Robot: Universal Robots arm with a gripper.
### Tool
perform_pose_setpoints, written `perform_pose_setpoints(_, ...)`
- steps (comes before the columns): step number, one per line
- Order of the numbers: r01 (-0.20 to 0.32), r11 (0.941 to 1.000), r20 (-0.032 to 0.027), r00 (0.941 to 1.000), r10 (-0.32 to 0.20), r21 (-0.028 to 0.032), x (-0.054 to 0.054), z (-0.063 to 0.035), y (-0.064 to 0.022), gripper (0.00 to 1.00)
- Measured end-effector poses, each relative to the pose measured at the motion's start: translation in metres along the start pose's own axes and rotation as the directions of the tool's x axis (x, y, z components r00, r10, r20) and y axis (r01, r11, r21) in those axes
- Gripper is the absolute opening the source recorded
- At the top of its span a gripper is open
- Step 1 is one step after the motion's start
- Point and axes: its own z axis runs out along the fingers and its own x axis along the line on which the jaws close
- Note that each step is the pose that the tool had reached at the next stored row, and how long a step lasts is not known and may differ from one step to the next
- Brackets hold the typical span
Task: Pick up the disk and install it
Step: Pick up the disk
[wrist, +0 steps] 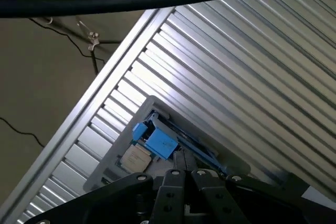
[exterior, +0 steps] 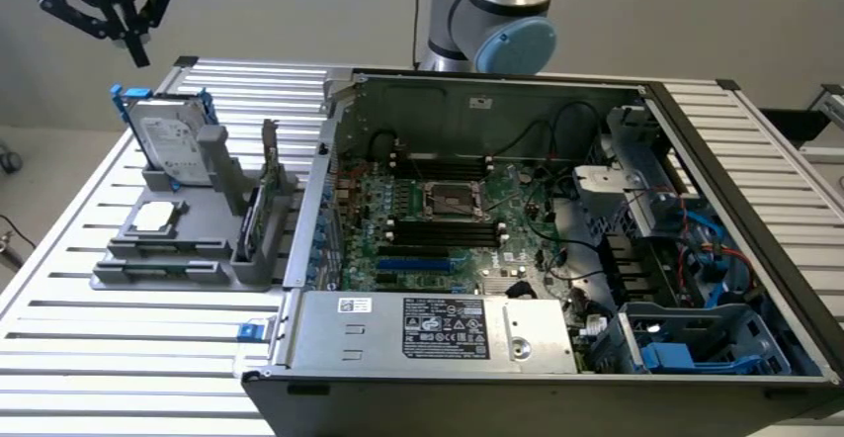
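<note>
We take this for a robotics lab — a test bench rather than an office; a slatted aluminium table (exterior: pixel 132 358) carries an opened computer tower (exterior: pixel 501 101), its motherboard (exterior: pixel 395 210) bare; a grey fixture (exterior: pixel 158 259) beside it presents the disk (exterior: pixel 172 140) and a chip (exterior: pixel 154 217); a robot arm (exterior: pixel 508 22) rises behind, against a plain wall (exterior: pixel 291 12).

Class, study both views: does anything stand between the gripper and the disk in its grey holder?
Nothing visible does. The gripper, shut and empty, hangs in open air above the disk, which stands on edge in the grey holder beside the open computer case, on the exterior view's left.
</note>
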Motion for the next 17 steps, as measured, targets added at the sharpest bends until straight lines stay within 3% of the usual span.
perform_pose_setpoints(10, 0.086, 0.9963, 0.0033, 0.9963, -0.086, -0.0069, -0.0021, 0.0005, 0.0030, 0.11)
perform_pose_setpoints(14, 0.127, 0.9919, 0.0057, 0.9919, -0.127, -0.0109, -0.0026, 0.0006, 0.0036, 0.11)
perform_pose_setpoints(17, 0.170, 0.9854, 0.0084, 0.9855, -0.169, -0.0147, -0.0027, 0.0006, 0.0038, 0.11)
